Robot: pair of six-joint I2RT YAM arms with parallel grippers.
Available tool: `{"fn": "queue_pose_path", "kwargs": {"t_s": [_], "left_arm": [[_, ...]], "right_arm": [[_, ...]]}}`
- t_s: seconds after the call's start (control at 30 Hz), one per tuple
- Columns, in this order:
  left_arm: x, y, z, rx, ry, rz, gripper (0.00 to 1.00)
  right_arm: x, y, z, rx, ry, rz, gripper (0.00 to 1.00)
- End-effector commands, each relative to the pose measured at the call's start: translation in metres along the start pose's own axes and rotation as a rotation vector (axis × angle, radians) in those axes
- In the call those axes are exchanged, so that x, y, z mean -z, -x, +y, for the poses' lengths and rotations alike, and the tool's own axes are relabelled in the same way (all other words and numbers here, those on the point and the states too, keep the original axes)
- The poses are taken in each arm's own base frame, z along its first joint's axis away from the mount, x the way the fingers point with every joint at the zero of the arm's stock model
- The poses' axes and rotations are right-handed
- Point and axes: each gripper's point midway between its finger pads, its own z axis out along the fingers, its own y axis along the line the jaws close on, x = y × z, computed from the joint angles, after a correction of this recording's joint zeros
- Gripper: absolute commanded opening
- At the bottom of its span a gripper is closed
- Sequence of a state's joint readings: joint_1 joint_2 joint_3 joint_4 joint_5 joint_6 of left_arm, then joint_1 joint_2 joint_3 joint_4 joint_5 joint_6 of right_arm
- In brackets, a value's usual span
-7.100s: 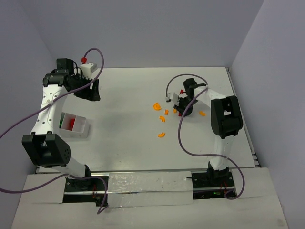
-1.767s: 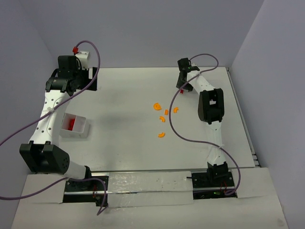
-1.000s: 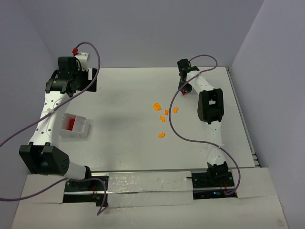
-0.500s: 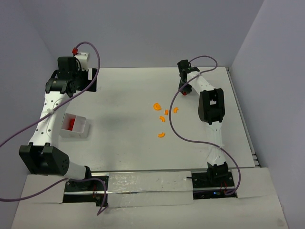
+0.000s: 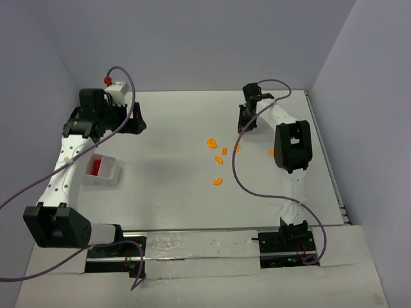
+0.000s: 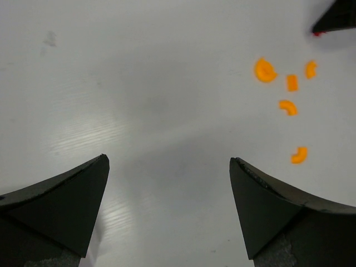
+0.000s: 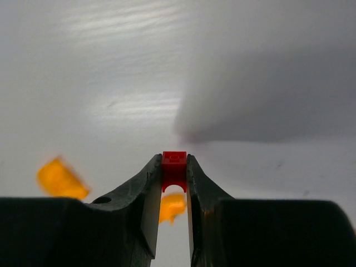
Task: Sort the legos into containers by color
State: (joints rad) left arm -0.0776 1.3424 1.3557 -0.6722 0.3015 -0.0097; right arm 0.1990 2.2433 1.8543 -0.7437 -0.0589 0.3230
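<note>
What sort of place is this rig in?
Probably a lab test cell: white tabletop boxed in by blank pale walls, two white robot arms bolted at its near edge, small orange curved plastic legos.

Bright, even light; soft shadows; sheen on the table (image 7: 128,105); nearby orange legos (image 7: 58,178) blurry.

I see my right pincer (image 7: 174,177) has now nipped shut on a red lego (image 7: 174,165); my left pincer (image 6: 168,160) has opened wide near the far-left corner.
</note>
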Motion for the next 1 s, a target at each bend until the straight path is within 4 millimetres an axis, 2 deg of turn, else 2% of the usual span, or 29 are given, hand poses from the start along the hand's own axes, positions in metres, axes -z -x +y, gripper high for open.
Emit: {"fn": "queue_pose_path", "kwargs": {"t_s": [0.0,0.03,0.07,0.13,0.17,0.3,0.37,0.5,0.57,0.73,0.9,0.97], "left_arm": [[0.013,0.012,-0.062,0.032,-0.330,-0.135,0.99],[0.016,0.012,-0.070,0.054,-0.378,-0.142,0.99],[0.015,0.010,-0.076,0.082,-0.416,-0.141,0.99],[0.013,0.007,-0.084,0.127,-0.471,-0.115,0.97],[0.012,0.003,-0.092,0.172,-0.525,-0.081,0.93],[0.010,-0.011,-0.113,0.358,-0.680,0.021,0.83],[0.012,-0.015,-0.121,0.453,-0.744,0.045,0.82],[0.016,-0.014,-0.130,0.564,-0.819,0.054,0.82],[0.015,-0.014,-0.133,0.597,-0.832,0.071,0.82],[0.011,-0.018,-0.146,0.714,-0.878,0.147,0.82],[0.011,-0.021,-0.156,0.815,-0.921,0.178,0.81],[0.012,-0.019,-0.161,0.793,-0.934,0.162,0.81]], "right_arm": [[0.100,0.019,0.088,0.224,0.506,-0.165,0.00],[0.116,0.015,0.101,0.282,0.603,-0.188,0.00],[0.143,0.010,0.117,0.345,0.729,-0.214,0.00],[0.162,-0.005,0.128,0.406,0.848,-0.209,0.00],[0.182,-0.014,0.139,0.450,0.945,-0.205,0.00],[0.223,-0.038,0.157,0.566,1.124,-0.218,0.00],[0.238,-0.053,0.165,0.648,1.165,-0.244,0.00],[0.259,-0.085,0.178,0.872,1.176,-0.310,0.00],[0.262,-0.102,0.185,0.965,1.164,-0.327,0.00],[0.281,-0.118,0.202,1.055,1.123,-0.451,0.00],[0.281,-0.119,0.214,1.022,1.113,-0.463,0.00],[0.281,-0.120,0.218,1.027,1.112,-0.465,0.00]]}}
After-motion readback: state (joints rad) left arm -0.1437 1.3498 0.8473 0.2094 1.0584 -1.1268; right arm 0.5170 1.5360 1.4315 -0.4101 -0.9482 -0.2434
